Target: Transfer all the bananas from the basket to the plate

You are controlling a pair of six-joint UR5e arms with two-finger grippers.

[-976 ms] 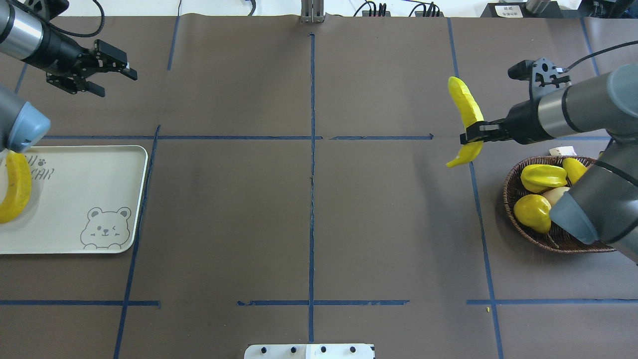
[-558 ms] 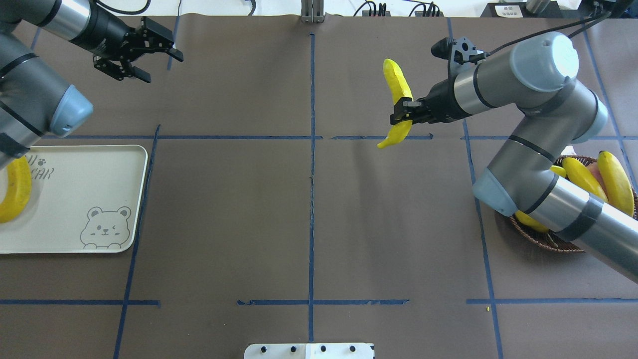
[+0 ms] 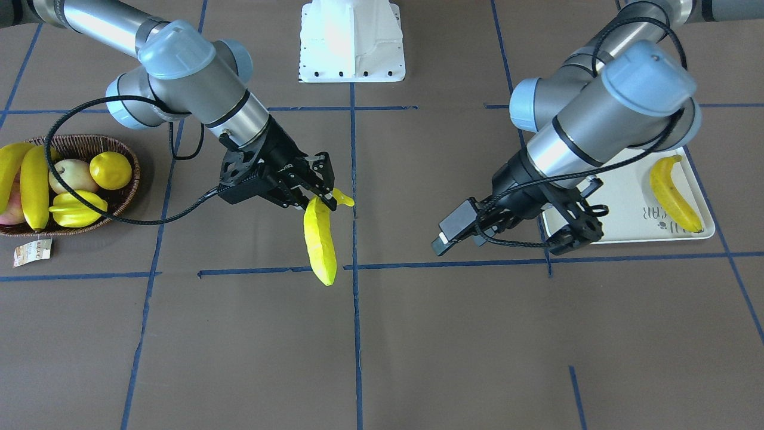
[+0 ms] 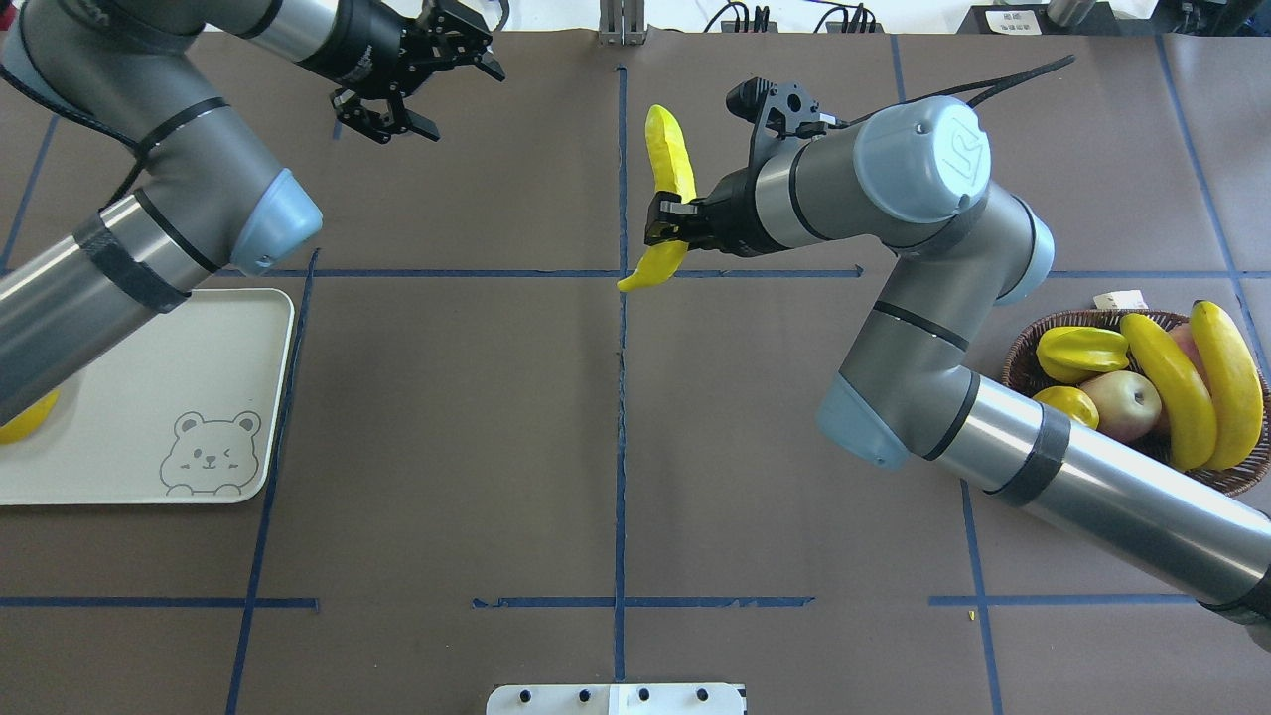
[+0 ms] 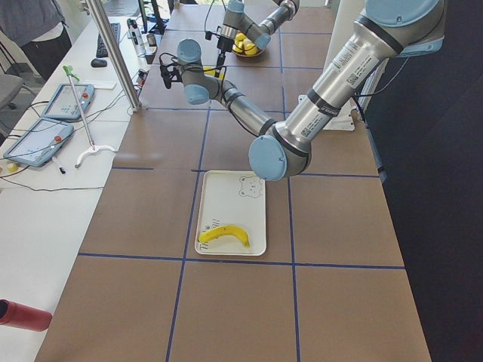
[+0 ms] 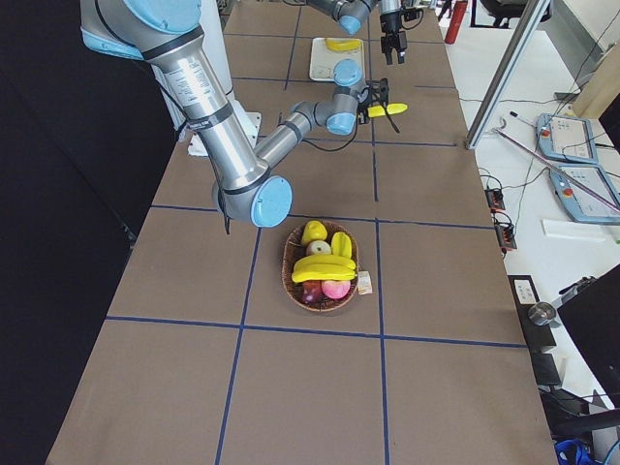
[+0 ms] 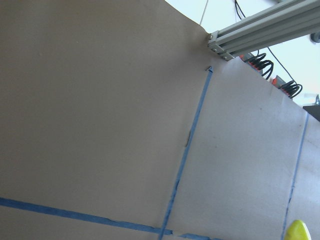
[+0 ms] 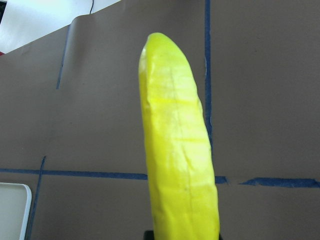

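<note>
The right fingers point(image 4: 657, 214) clamp a banana point(image 4: 670, 164) above the worktop's far middle; the left fingers point(image 4: 479, 58) hang spread, empty. You seem mid-handover: close the left pair on it, then carry it to the left-edge plate point(image 4: 149, 328).

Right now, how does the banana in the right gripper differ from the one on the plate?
The gripped banana hangs in the air over mid-table, clamped by the right gripper; the plated banana lies flat on the plate, untouched. Both are yellow and curved.
</note>
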